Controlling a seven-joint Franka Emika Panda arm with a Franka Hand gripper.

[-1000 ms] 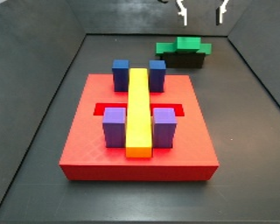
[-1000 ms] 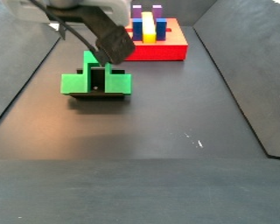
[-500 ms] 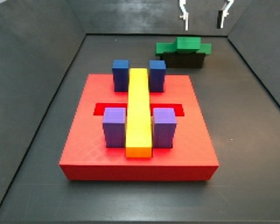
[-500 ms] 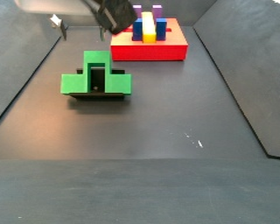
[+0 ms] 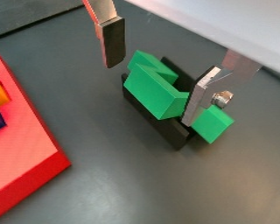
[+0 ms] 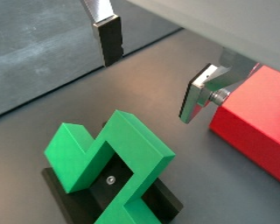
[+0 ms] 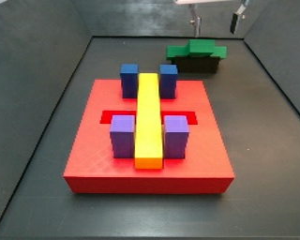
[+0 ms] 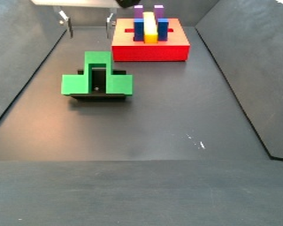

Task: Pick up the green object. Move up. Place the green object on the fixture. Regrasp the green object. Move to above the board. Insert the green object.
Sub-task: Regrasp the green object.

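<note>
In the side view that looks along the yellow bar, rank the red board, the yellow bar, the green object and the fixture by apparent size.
1. Red board, by far the largest.
2. Yellow bar.
3. Green object.
4. Fixture, mostly hidden beneath it.
The green object and fixture lie farther from the camera, so they look smaller than they are. The hand hangs open above them.

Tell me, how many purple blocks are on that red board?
2. One purple block stands left of the yellow bar, the other right of it, at the board's near end. The gripper hangs open above, holding nothing.
</note>
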